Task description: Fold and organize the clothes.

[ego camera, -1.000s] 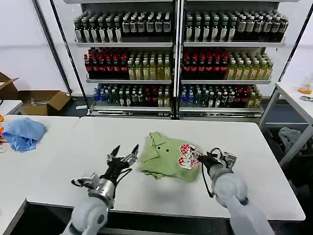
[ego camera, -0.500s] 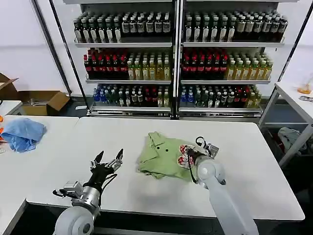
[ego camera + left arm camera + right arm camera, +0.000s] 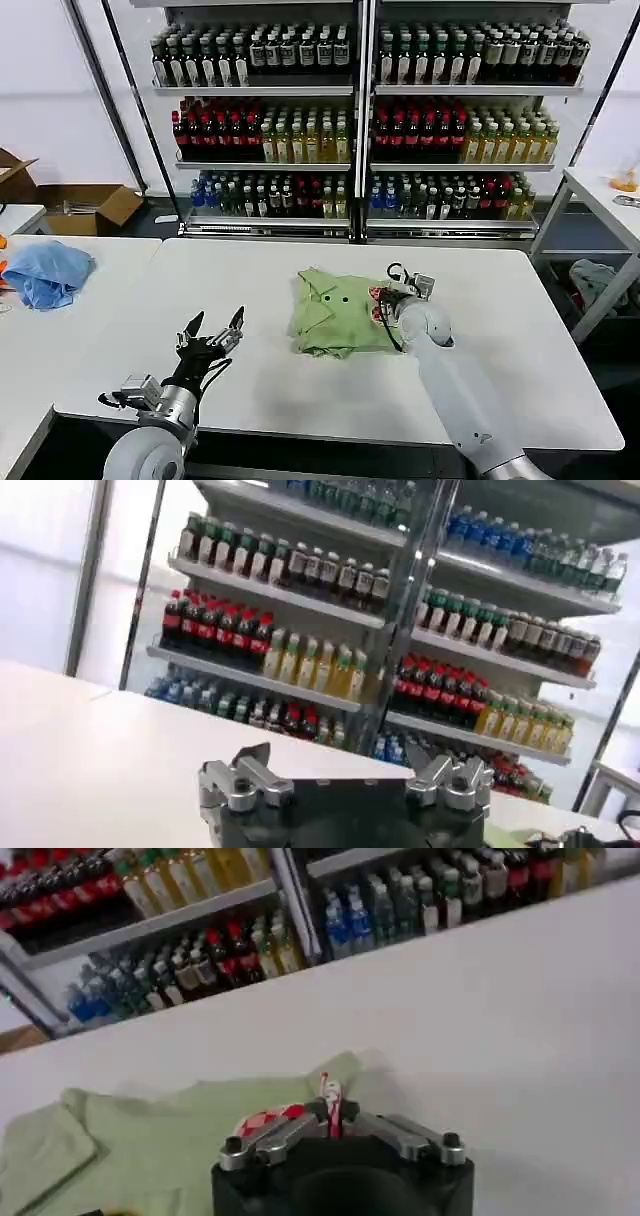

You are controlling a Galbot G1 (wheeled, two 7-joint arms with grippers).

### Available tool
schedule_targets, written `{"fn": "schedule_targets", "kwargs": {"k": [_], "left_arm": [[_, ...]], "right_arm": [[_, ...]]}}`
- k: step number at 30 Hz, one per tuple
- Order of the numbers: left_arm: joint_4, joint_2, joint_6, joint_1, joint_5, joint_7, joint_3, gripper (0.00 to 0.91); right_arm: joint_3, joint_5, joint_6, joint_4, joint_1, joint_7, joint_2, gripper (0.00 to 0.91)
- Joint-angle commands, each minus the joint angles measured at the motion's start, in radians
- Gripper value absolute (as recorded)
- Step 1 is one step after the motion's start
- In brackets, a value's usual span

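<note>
The clothes, one light green shirt (image 3: pixel 330 318), lie folded in a compact bundle at the middle of the white table (image 3: pixel 250 280); two dark buttons show near its collar. My right gripper (image 3: pixel 386 297) is at the shirt's right edge, shut on a red-and-white printed fold of the cloth. In the right wrist view the same gripper (image 3: pixel 331 1110) pinches that fold upright, with the green shirt (image 3: pixel 170 1128) spread beyond it. My left gripper (image 3: pixel 211 327) hovers open over bare table, well to the left of the shirt and nearer the front edge; between its spread fingers (image 3: pixel 244 767) there is nothing.
A light blue cloth (image 3: pixel 45 272) lies on a second table at the far left. Behind the table stand shelves of bottles (image 3: pixel 360 110). An open cardboard box (image 3: pixel 95 205) sits on the floor at the back left, and another table (image 3: pixel 605 205) stands at the right.
My right gripper has pulled the shirt's printed right part back along the table, turning the bundle straighter. My left gripper has drawn away from the shirt, to the left and nearer the front edge.
</note>
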Motion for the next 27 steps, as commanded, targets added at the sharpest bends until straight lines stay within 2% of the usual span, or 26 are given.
{"fn": "schedule_targets", "kwargs": {"k": [1,5,10,13,17,22,24,27], "left_arm": [[-0.006,0.008,-0.004,0.012,0.012,0.006,-0.003,0.907],[-0.014,0.007,-0.005,0.009,0.026,0.009,0.006,0.907],[-0.016,0.005,-0.012,0.01,0.052,0.017,0.017,0.907],[-0.026,0.003,-0.013,0.017,0.057,0.02,0.018,0.907],[-0.042,0.001,-0.019,0.032,0.076,0.024,0.016,0.907],[-0.058,0.004,-0.029,0.057,0.104,0.032,0.009,0.907],[-0.063,0.005,-0.034,0.07,0.116,0.036,0.007,0.907],[-0.069,0.004,-0.043,0.083,0.141,0.04,0.008,0.907]], "right_arm": [[0.009,-0.487,0.188,0.225,-0.192,-0.165,-0.108,0.907],[0.076,-0.574,0.298,0.387,-0.359,-0.139,-0.148,0.907],[0.14,-0.632,0.361,0.503,-0.508,-0.136,-0.179,0.907],[0.192,-0.665,0.395,0.624,-0.618,-0.143,-0.19,0.907],[0.263,-0.673,0.417,0.786,-0.748,-0.152,-0.184,0.907],[0.341,-0.675,0.431,0.894,-0.872,-0.147,-0.17,0.907],[0.371,-0.693,0.435,0.923,-0.909,-0.161,-0.164,0.907],[0.406,-0.625,0.401,0.949,-0.942,-0.172,-0.152,0.907]]}}
